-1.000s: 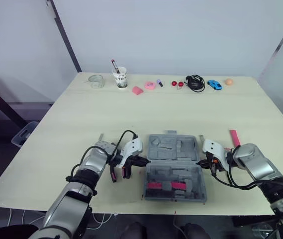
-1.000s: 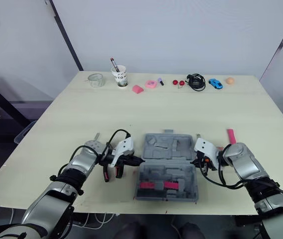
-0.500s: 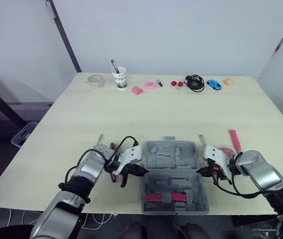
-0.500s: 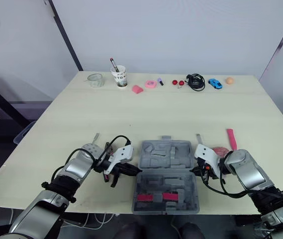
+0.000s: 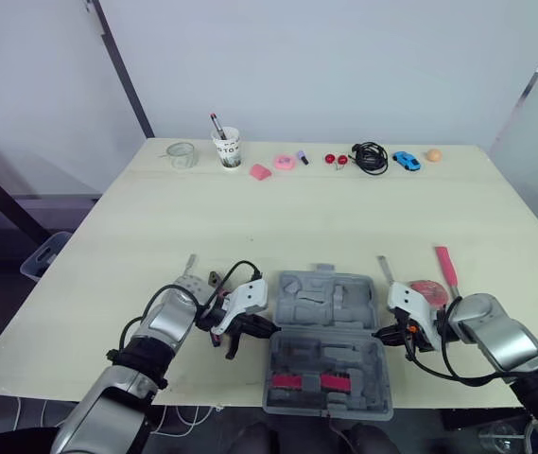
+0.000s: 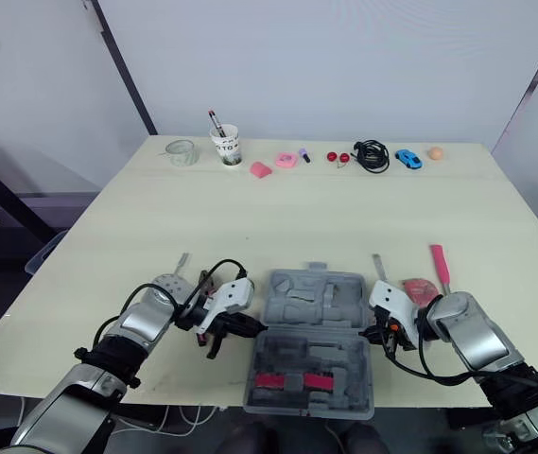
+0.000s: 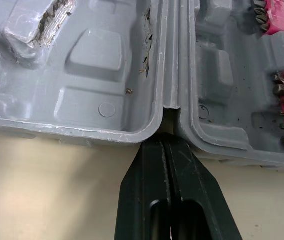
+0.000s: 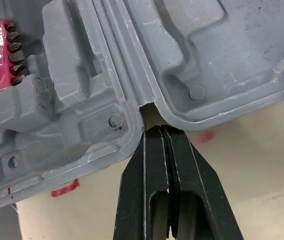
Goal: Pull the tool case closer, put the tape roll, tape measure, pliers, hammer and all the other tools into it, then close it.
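From the left eye: grey moulded-plastic tool case lying open and flat at the near edge of the pale table, with left gripper and right gripper at either end of its hinge line.

From the left wrist: black fingers clenched together on nothing, tips nosed into the hinge notch.

From the right wrist: likewise pinched closed and empty, tips at the opposite notch.

Probably stiff, light and slick on the tabletop; best hooked at those notches and drawn evenly to avoid skewing.

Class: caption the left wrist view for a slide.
Shut left gripper at the hinge notch of the open grey tool case.
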Controlling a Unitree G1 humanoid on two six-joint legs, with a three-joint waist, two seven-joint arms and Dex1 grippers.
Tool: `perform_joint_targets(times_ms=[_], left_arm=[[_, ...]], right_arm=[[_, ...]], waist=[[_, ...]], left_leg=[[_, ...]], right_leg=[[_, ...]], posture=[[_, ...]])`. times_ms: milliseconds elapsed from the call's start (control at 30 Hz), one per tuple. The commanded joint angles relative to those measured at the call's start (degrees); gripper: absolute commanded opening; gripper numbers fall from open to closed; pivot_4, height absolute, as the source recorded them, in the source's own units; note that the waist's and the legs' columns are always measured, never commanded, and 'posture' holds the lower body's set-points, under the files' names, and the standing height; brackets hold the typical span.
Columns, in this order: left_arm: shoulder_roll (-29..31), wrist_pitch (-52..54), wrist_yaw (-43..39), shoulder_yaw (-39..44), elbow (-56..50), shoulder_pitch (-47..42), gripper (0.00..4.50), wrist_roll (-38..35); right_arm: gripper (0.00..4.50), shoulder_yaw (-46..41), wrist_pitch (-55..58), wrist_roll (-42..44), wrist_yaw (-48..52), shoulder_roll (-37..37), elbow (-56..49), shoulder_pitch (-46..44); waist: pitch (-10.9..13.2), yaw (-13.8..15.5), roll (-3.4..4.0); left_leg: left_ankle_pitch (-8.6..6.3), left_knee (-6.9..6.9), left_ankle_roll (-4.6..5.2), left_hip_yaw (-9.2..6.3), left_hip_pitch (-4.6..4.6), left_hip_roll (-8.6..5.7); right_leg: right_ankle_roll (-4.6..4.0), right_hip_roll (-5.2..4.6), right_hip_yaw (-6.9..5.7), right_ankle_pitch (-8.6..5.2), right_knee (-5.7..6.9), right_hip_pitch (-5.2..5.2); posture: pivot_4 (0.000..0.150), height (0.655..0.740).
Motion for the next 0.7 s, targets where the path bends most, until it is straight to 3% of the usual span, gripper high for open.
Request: perform_joint_targets(times_ms=[33,700], left_arm=[[0.98,0.45,-2.48,-2.31,-2.02,1.35,0.06,-0.03],[1.71,2.39,-3.40,-4.64,-7.31,3.95,0.06,-0.45]], right_arm=[[0.00,-0.02,0.74,2.09,0.51,-0.31,-3.84,0.55],[0.00,-0.26,2.49,4.86,0.56,-3.33,-6.20,3.35]], waist=[[0.00,-0.04,0.00],[0.00,0.15,0.00]], left_leg=[[0.00,0.00,0.00,0.00,0.00,0.00],[0.00,0.00,0.00,0.01,0.00,0.00]], right_leg=[[0.00,0.00,0.00,0.00,0.00,0.00],[0.01,0.00,0.02,0.00,-0.01,0.00]], posture=[[0.150,0.7400],[0.150,0.7400]])
